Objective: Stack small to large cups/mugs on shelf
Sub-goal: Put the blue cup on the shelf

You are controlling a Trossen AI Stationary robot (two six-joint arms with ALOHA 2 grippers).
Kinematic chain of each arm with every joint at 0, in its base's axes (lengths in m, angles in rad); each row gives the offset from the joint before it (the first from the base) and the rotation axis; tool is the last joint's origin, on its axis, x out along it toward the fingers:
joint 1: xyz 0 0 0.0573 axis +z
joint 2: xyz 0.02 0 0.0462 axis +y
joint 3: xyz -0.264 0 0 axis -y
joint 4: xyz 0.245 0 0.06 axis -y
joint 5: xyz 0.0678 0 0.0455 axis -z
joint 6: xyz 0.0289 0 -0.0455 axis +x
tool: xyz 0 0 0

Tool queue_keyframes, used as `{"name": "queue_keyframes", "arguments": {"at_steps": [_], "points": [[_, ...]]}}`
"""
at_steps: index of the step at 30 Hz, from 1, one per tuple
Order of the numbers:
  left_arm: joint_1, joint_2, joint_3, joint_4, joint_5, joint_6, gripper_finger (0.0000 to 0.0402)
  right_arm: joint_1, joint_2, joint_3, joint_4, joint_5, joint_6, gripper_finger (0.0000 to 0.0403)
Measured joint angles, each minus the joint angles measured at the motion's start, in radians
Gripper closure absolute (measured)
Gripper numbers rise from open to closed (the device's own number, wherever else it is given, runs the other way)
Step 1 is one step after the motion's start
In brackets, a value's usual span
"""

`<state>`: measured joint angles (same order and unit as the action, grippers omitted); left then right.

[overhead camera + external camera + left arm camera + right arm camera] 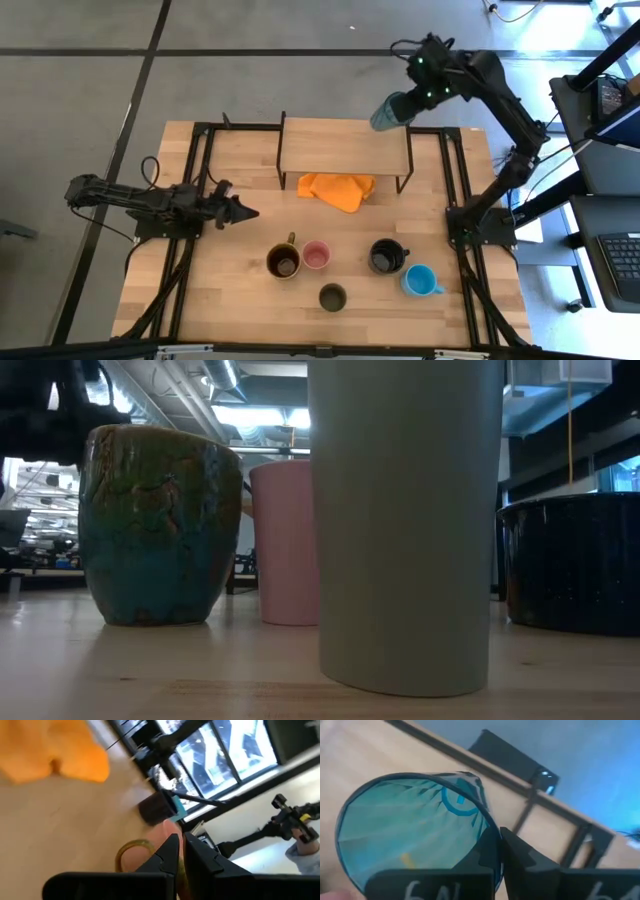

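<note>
The left gripper (243, 212) lies low over the table in front of the shelf (342, 147) toward its left end, arm stretched out flat, jaws pressed together on nothing. The right gripper (405, 105) is raised above the shelf's right end, arm bent high, jaws nipping the rim of the teal patterned tumbler (388, 111), which hangs tilted.

In front of the shelf, nearest the table's front edge, stands the olive-grey cup (332, 297); behind it a row: mustard-brown mug (283, 262), pink cup (316, 255), black mug (386, 257), with the light blue mug (420, 281) slightly forward at the right. All look empty. The orange cloth (338, 190) lies just in front of the shelf.

The right wrist view shows the tumbler's bare interior (410, 830); the low view shows teal glaze on the mustard-brown mug's side (160, 525)
</note>
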<state>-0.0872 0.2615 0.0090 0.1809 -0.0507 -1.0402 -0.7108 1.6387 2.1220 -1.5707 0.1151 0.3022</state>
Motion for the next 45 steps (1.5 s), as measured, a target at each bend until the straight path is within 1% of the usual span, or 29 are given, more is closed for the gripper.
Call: {"name": "queue_keyframes", "arguments": {"at_steps": [3, 6, 13, 17, 21, 25, 27, 29, 33, 38, 41, 45], "points": [[0.0, 0.0, 0.0, -0.051, -0.009, -0.097, 0.0382, -0.054, 0.017, 0.0, 0.0, -0.019, -0.071, 0.0391], [0.0, 0.0, 0.0, -0.081, -0.02, -0.156, 0.0382, -0.071, 0.025, 0.0, 0.0, -0.03, -0.102, 0.0391], [0.0, 0.0, 0.0, -0.083, -0.087, -0.154, 0.0382, -0.056, 0.022, 0.0, 0.0, -0.059, -0.106, 0.0391], [0.0, 0.0, 0.0, -0.084, -0.122, -0.11, 0.0382, -0.056, 0.02, -0.045, 0.001, -0.059, -0.093, 0.0391], [0.007, 0.0, 0.0, -0.084, -0.125, -0.098, 0.0382, -0.053, 0.016, -0.115, -0.004, -0.059, -0.044, 0.0391], [0.026, 0.0, 0.0, -0.078, -0.124, -0.102, 0.0382, -0.032, 0.013, -0.101, -0.003, -0.048, -0.041, 0.0391], [0.04, 0.0, 0.0, -0.074, -0.109, -0.106, 0.0382, -0.031, 0.012, -0.071, 0.003, -0.04, -0.016, 0.0391], [0.056, 0.0, 0.0, -0.075, -0.074, -0.111, 0.0382, -0.032, 0.01, -0.05, 0.002, -0.052, 0.013, 0.0391], [0.094, 0.0, 0.0, -0.075, -0.002, -0.131, 0.0382, -0.017, -0.012, -0.037, 0.0, -0.063, 0.066, 0.0391], [0.155, 0.0, 0.0, -0.076, 0.053, -0.136, 0.0382, 0.012, -0.033, -0.037, 0.0, -0.087, 0.116, 0.0392], [0.193, 0.0, 0.0, -0.076, 0.088, -0.137, 0.0382, 0.028, -0.045, -0.037, -0.001, -0.083, 0.117, 0.0393], [0.237, 0.0, 0.0, -0.076, 0.123, -0.137, 0.0382, 0.027, -0.046, -0.063, 0.003, -0.037, 0.094, 0.0393]]}}
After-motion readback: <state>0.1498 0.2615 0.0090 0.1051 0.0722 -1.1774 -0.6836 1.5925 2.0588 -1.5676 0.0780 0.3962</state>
